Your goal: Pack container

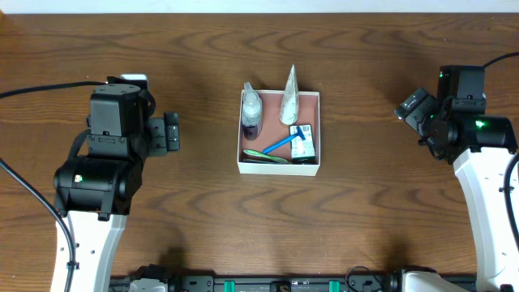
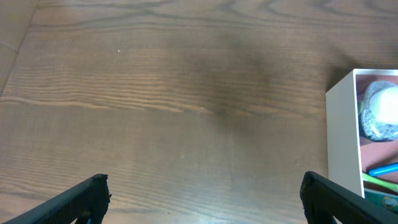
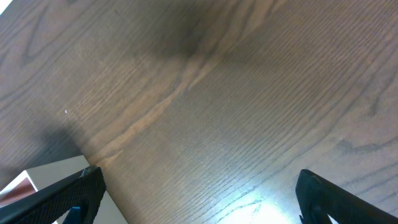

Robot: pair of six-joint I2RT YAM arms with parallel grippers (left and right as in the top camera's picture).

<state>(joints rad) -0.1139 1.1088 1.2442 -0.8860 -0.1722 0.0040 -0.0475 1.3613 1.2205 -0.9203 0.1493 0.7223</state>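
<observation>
The container (image 1: 276,169) is seen at the middle of the table (image 1: 203,211), between the two arms and well apart from both. Inside it, a small bottle (image 1: 252,109) with dark liquid is laid in the far left corner. A white tube (image 1: 289,97) is set beside it, its tip passing over the far rim. Nearer the front, a blue razor (image 1: 281,143) and a green-and-white packet (image 1: 304,148) are laid. A green item (image 1: 263,154) is placed along the near wall; what it is cannot be told.

The left gripper (image 1: 172,132) is held to the left of the container, pointed toward the far side of the table, and nothing is gripped in it. In the left wrist view its fingers (image 2: 87,196) are seen spread wide, with bare wood between them and the container's white corner at the right edge.

The right gripper (image 1: 409,105) is held at the right side of the table, likewise empty. In the right wrist view it is seen parted wide over bare wood, with a corner of the container at the lower left.
</observation>
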